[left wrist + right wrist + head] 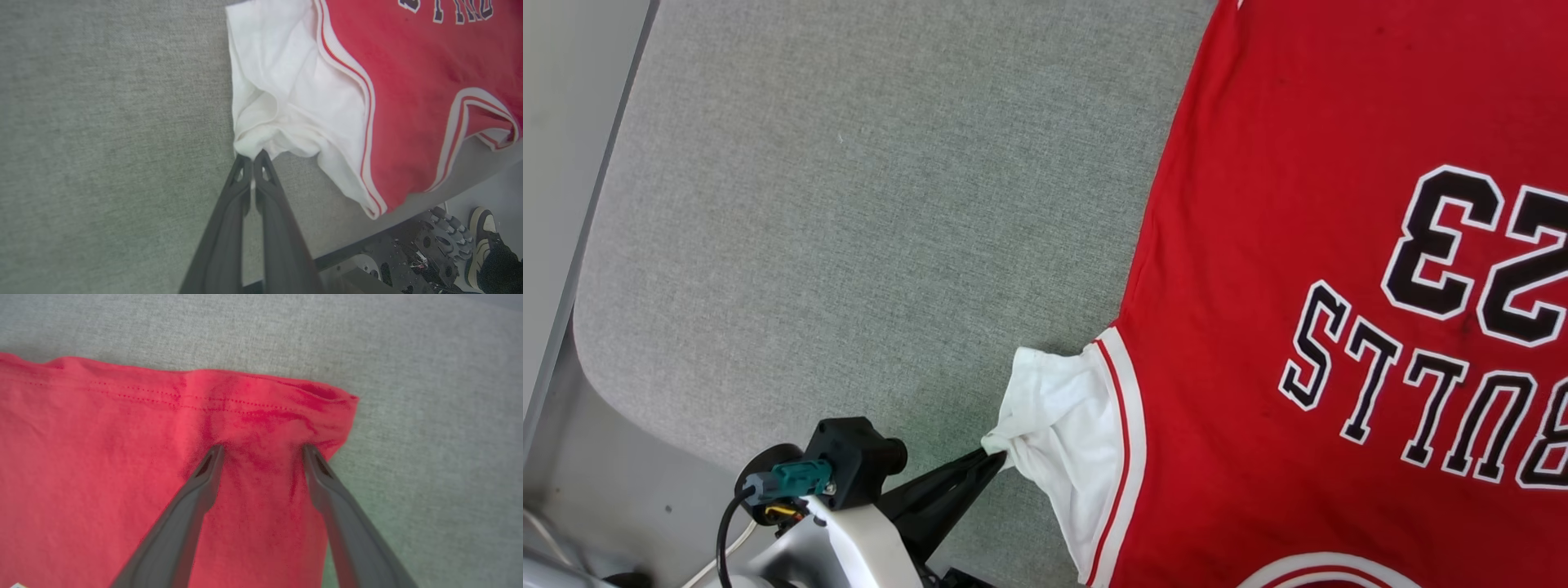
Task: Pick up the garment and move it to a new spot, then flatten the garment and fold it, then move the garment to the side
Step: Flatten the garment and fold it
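Garment [1258, 245] lies lettering-up, white sleeve [1062, 408] pinched by left gripper [995, 460]; right gripper [261, 447] spread over hem [245, 401].

Place: a robot test room, like a lab.
Table: a big table [849, 204] with grey cloth on top and a round corner.
Floor: a plain, pale grey floor [502, 179].
Robot parts: a black cable [721, 531] and a dark metal base [408, 253].
Person: a shoe [482, 241] on the floor close by.

Garment [1258, 122] on table [849, 204], right side
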